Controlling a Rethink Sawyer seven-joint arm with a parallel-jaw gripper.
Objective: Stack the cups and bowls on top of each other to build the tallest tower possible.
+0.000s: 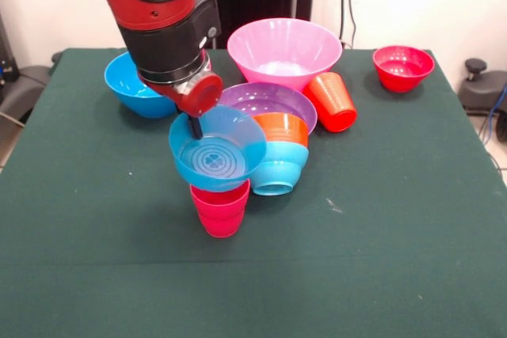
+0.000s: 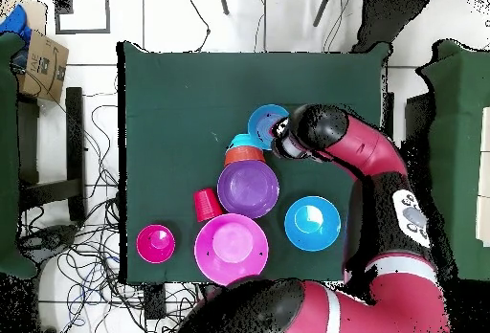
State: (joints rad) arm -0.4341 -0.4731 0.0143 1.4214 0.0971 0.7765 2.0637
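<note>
Bowls and cups sit on a green bench (image 1: 396, 219). At the left, near the back, sits a deep blue bowl (image 1: 135, 89), partly hidden by the red and black arm (image 1: 158, 5). Next comes the end effector (image 1: 194, 127). One dark finger dips inside a small blue bowl (image 1: 218, 152) and presses on its back wall. The other side of the grip is hidden, so I cannot tell for sure how tight it holds. This small blue bowl is tipped toward the front, and it rests on top of a pinkish-red cup (image 1: 220, 210) that stands upright on the bench. Just right of them lies the tower (image 1: 279, 156): an orange bowl (image 1: 282, 127) tucked into a light-blue bowl (image 1: 279, 170), lying on its side. Behind it sits a wide purple bowl (image 1: 273, 100). The big pink bowl (image 1: 283, 49) is at the back. An orange-red cup (image 1: 333, 100) lies tipped over beside it. A small red bowl (image 1: 403, 66) sits far right, well apart.
</note>
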